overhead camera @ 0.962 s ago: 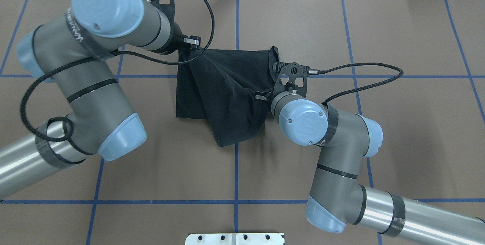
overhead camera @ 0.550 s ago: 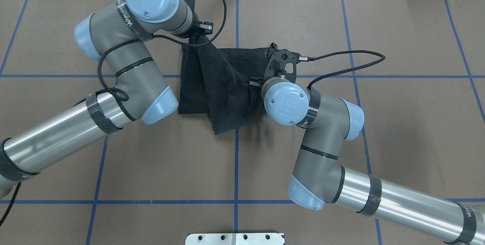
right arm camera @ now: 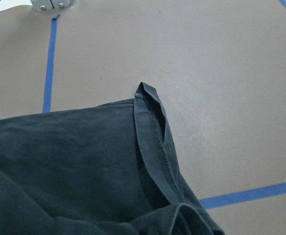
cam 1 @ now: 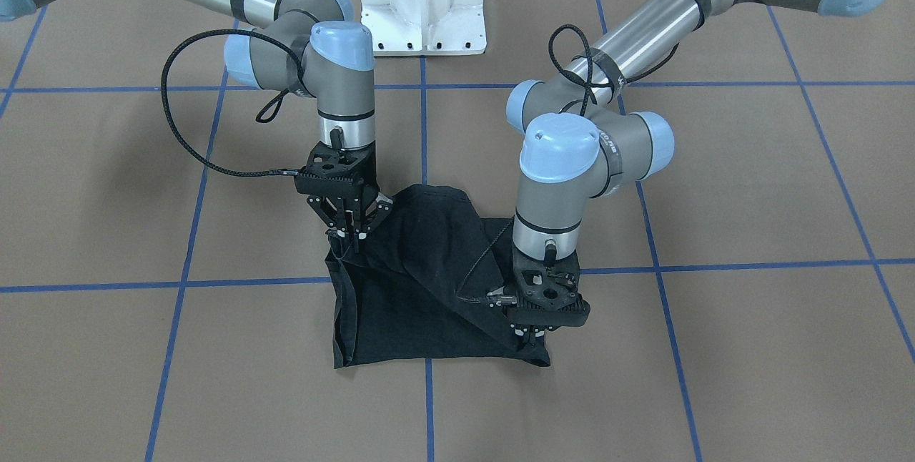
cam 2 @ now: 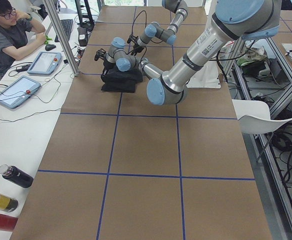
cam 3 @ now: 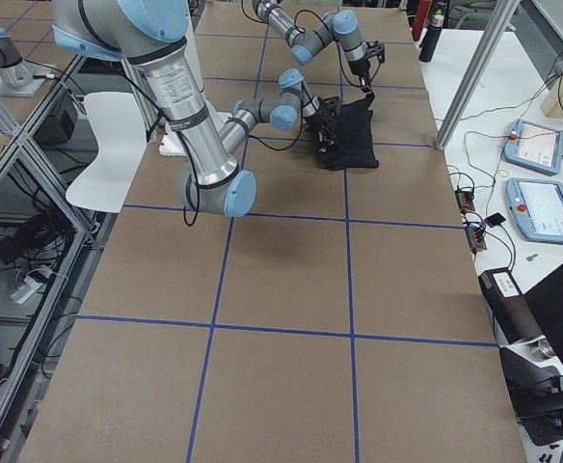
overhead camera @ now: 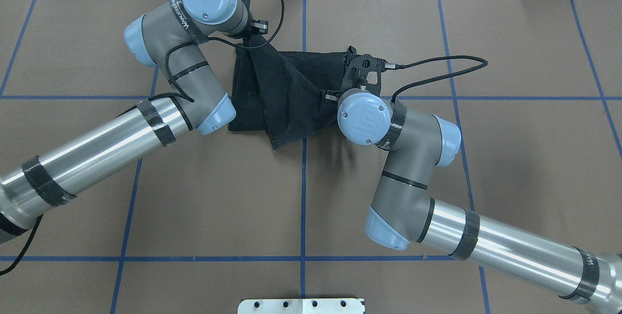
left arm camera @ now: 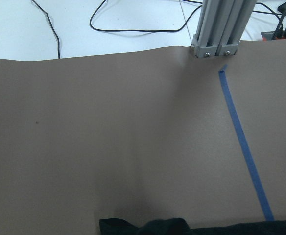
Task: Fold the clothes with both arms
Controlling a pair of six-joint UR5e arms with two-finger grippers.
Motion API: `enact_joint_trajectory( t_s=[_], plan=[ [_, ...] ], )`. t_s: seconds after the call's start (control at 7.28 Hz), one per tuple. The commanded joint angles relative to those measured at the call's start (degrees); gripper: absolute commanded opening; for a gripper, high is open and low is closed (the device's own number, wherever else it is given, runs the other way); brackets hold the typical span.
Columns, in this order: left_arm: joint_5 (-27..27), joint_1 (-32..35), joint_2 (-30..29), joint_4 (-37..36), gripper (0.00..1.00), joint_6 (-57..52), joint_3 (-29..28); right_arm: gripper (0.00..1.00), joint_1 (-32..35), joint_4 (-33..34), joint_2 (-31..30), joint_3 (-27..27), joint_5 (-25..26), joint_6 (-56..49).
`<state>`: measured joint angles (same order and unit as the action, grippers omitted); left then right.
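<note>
The right gripper [cam 1: 349,237] has its fingers pinched together on a raised edge of the black T-shirt [cam 1: 414,290]. The left gripper [cam 1: 532,338] (higher up) clamps a corner.

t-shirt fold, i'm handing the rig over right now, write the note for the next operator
Left gripper: shut on a corner of the shirt, on the side away from the robot.
Right gripper: shut on another shirt edge.
Shirt: bunched and doubled over, drawn up to both grippers, the rest lying on the table; print hidden.
Done: a rough first fold.
Left: lay it flat, release, finish the folds.
</note>
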<state>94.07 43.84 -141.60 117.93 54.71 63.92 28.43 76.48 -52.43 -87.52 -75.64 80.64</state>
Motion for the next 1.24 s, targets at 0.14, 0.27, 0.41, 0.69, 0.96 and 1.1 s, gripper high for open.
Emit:
enact_joint_trajectory(
  t_s=[0.14, 0.27, 0.41, 0.69, 0.96, 1.1],
  plan=[
    [-0.1, 0.0, -0.2, 1.0, 0.62, -0.3, -1.9, 0.57, 1.4, 0.0, 0.0, 1.2, -1.2, -0.3],
    [0.0, 0.3, -0.1, 1.4, 1.0, -1.2, -1.9, 0.99, 2.8, 0.0, 0.1, 1.4, -2.7, -0.6],
    [1.6, 3.2, 0.6, 4.6, 1.0, -5.4, -1.0, 1.0, 6.1, -0.1, 0.8, 0.8, -10.0, -3.0],
    [13.9, 9.7, 11.1, 6.3, 1.0, -16.6, 9.7, 1.0, 7.9, 0.7, 4.0, 0.2, -16.1, -4.2],
    [14.3, 11.6, 19.8, 10.0, 1.0, -21.8, 16.2, 1.0, 4.5, 8.5, 8.4, 0.0, -13.3, -4.0],
    [14.3, 11.6, 20.4, 10.4, 1.0, -21.8, 16.2, 0.99, 1.3, 13.8, 10.7, 0.0, -10.8, -3.8]
  ],
)
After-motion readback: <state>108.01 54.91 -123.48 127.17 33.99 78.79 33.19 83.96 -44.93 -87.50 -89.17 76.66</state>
